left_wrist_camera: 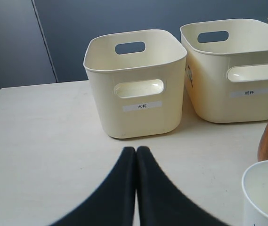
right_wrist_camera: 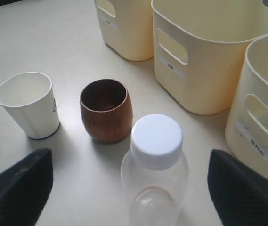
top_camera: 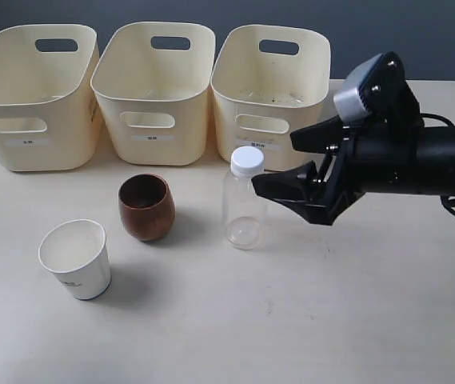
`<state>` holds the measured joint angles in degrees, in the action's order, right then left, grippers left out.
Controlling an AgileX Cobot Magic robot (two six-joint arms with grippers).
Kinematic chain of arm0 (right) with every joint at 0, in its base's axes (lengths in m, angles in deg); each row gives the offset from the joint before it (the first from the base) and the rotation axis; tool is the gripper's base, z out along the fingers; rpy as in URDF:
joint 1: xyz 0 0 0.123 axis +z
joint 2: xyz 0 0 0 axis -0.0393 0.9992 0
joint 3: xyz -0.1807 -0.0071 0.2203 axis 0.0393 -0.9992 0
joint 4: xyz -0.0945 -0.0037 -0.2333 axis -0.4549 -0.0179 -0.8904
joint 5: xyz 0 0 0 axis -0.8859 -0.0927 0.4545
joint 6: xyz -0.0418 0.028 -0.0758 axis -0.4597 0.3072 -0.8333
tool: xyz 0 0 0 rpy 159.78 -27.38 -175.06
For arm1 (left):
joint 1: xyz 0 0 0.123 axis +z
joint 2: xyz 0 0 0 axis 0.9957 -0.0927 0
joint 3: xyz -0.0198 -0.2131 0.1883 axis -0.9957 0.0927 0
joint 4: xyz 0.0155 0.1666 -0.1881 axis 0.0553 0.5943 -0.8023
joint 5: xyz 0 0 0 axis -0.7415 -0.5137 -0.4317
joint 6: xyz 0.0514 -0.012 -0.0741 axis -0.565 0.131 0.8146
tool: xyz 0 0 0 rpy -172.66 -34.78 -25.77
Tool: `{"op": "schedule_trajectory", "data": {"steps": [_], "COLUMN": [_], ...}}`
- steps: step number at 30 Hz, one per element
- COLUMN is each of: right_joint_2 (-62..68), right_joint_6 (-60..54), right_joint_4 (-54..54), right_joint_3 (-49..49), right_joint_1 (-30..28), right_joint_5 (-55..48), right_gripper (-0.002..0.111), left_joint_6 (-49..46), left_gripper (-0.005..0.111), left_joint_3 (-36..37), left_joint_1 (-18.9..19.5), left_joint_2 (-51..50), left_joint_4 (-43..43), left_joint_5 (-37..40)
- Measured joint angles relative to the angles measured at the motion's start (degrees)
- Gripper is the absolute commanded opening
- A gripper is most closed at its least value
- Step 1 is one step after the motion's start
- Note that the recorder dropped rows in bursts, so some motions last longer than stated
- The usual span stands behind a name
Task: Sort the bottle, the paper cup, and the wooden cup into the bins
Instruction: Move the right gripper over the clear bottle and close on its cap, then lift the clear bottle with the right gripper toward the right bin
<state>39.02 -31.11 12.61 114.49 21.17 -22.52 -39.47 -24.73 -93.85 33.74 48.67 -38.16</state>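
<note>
Reaching in level from beside the bottle point(top_camera: 245, 200), the right gripper point(top_camera: 285, 164) spreads wide, seemingly not touching it; the bottle stands before the bins point(top_camera: 272, 92). The left gripper point(left_wrist_camera: 136, 155) is closed.

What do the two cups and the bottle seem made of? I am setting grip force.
Paper cup: thin matte white paper, it seems, with a rolled rim. Wooden cup: reddish-brown wood, visible grain, satin sheen. Bottle: clear glossy plastic, probably, with an opaque white cap.
</note>
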Motion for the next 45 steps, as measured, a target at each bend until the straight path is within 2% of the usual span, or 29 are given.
{"op": "schedule_trajectory", "data": {"steps": [21, 45], "right_joint_2": [11.79, 13.77], "right_joint_6": [-0.12, -0.12], "right_joint_4": [-1.62, -5.83], "right_joint_3": [10.57, 12.00], "right_joint_1": [0.00, 0.00], "right_joint_5": [0.00, -4.40], "right_gripper": [0.084, 0.084], "left_joint_6": [0.00, 0.00], "left_gripper": [0.000, 0.000], "left_joint_3": [0.00, 0.00], "left_joint_1": [0.00, 0.00], "left_joint_2": [0.00, 0.00], "left_joint_4": [0.00, 0.00], "left_joint_5": [0.00, 0.00]}}
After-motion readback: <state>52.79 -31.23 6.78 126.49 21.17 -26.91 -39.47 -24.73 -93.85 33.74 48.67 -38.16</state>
